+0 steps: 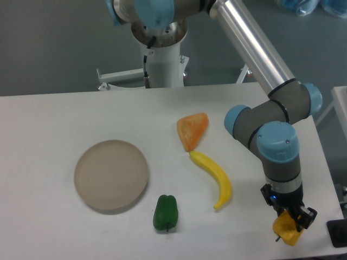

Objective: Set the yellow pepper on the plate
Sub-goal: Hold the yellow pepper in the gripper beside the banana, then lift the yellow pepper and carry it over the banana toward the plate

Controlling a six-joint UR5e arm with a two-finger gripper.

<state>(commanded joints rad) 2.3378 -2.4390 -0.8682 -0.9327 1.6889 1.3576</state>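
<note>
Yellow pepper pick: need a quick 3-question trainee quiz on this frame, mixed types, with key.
1. True or false: the plate is bare.
2. What does the gripper hold? A) banana B) yellow pepper C) green pepper
3. Fill in: the orange wedge lies just above the ____'s upper tip.

Key: 1 true. 2 B. 3 banana.

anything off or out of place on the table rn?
Nothing spilled or damaged. The yellow pepper sits tilted in the gripper near the table's front right corner, stem pointing down-left, far from the plate, which is bare. Banana, orange wedge and green pepper lie loose between them.
</note>
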